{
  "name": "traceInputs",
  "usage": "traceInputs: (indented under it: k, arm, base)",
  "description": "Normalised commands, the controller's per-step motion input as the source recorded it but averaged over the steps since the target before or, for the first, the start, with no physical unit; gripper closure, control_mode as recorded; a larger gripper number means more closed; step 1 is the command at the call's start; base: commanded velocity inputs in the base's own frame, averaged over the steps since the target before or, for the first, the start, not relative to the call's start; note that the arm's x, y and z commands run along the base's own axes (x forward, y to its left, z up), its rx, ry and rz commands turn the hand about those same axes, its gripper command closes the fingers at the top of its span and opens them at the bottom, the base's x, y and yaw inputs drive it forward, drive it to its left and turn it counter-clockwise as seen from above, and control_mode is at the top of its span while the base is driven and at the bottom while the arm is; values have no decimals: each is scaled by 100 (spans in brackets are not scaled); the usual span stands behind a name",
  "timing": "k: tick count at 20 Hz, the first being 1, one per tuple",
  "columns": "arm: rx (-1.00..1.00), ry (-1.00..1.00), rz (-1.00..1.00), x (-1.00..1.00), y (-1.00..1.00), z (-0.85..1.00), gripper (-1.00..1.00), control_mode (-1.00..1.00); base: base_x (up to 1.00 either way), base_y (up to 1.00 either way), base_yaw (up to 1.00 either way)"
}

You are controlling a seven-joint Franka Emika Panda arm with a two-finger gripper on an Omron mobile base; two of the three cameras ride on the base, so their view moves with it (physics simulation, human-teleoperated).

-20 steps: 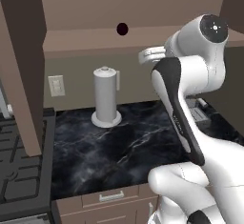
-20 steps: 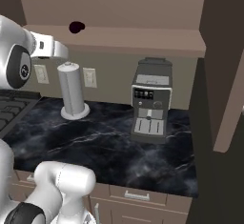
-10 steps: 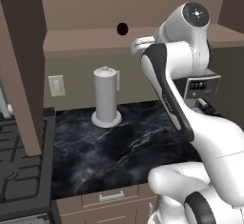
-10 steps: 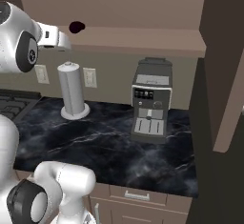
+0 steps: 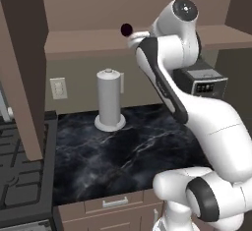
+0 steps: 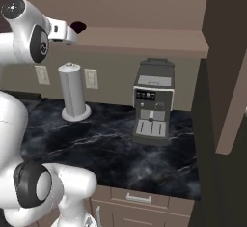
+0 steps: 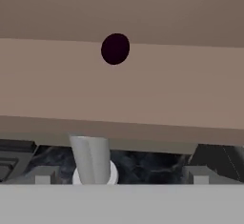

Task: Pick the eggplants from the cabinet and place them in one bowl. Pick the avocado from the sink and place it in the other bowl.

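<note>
Reaching toward eggplant on cabinet shelf.
Pincer spread wide, holding nothing, just short of shelf; eggplant at shelf back, above paper towel holder on table.

The left base view looks forward and down from behind the arm, across the dark marble surface to the paper-towel holder and the open cabinet shelf above it. The right base view faces the same surface, holder and shelf from the other side, with the coffee machine nearer. The hand view sits close to the shelf, facing straight in at the dark eggplant, with the holder below.
</note>
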Motion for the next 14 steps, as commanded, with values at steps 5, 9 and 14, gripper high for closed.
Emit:
traceInputs:
  k: [5, 9, 14]
  arm:
    - [0, 0, 0, 48, 17, 2, -100, -100]
    - [0, 0, 0, 51, 11, 0, -100, -100]
    - [0, 0, 0, 51, 7, 4, -100, -100]
  base:
    - [0, 0, 0]
    - [0, 0, 0]
    - [0, 0, 0]
